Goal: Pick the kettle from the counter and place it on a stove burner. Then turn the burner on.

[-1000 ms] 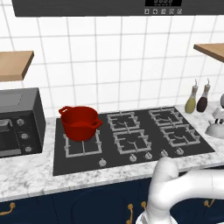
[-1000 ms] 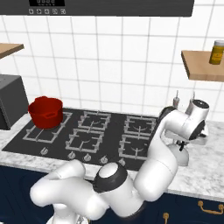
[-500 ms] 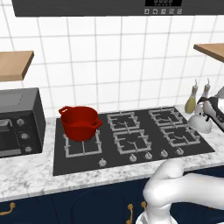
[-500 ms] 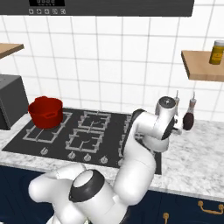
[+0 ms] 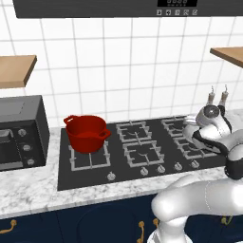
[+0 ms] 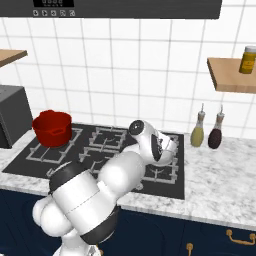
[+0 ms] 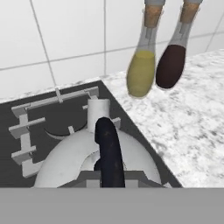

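The kettle (image 7: 74,155), squat and silvery-white, hangs under my hand with its dark handle (image 7: 108,144) running up the middle of the hand view and its spout (image 7: 98,109) pointing away. My gripper (image 7: 107,175) is shut on that handle. From the base cameras the kettle (image 5: 195,135) (image 6: 167,152) is held just above the right-hand stove burners (image 5: 190,148) (image 6: 161,172), near the cooktop's right edge. A burner grate (image 7: 39,113) lies under and left of the kettle. The marbled counter (image 7: 188,127) (image 6: 220,170) begins just to its right.
Two slim bottles (image 6: 199,131) (image 7: 141,65) stand on the counter by the wall, close to the kettle. A red pot (image 5: 86,133) (image 6: 52,127) sits on the left rear burner. Silver knobs (image 5: 144,172) line the cooktop's front. A toaster oven (image 5: 19,133) stands far left.
The arm has swung left with the kettle in its grip, carrying it from over the right counter to above the cooktop's right-hand burners.
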Robot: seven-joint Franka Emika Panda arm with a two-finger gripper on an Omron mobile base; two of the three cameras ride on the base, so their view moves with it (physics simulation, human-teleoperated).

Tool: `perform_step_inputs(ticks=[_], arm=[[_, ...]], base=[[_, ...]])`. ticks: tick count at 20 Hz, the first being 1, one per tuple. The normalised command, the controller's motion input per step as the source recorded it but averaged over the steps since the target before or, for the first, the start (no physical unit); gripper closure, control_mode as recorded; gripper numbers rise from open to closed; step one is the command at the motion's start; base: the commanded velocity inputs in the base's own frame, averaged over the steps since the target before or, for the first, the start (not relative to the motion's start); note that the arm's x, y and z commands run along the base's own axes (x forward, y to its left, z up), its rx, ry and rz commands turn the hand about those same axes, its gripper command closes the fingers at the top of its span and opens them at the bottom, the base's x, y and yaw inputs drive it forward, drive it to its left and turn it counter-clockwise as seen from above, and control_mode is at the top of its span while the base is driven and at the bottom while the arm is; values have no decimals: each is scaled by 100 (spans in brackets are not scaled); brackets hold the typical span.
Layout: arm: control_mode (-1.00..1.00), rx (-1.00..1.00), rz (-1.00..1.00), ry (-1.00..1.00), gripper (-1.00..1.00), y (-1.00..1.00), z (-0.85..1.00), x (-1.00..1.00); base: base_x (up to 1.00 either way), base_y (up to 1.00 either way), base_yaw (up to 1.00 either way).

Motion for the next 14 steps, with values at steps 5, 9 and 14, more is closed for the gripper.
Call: perform_step_inputs(ticks=[5,9,14], arm=[[-100,-6,-1,1,100,16,-9,7],[-100,-6,0,4,100,-8,-27,8],[-100,-1,0,1,100,-26,-9,6]], base=[[0,0,0],[0,0,0],[0,0,0]])
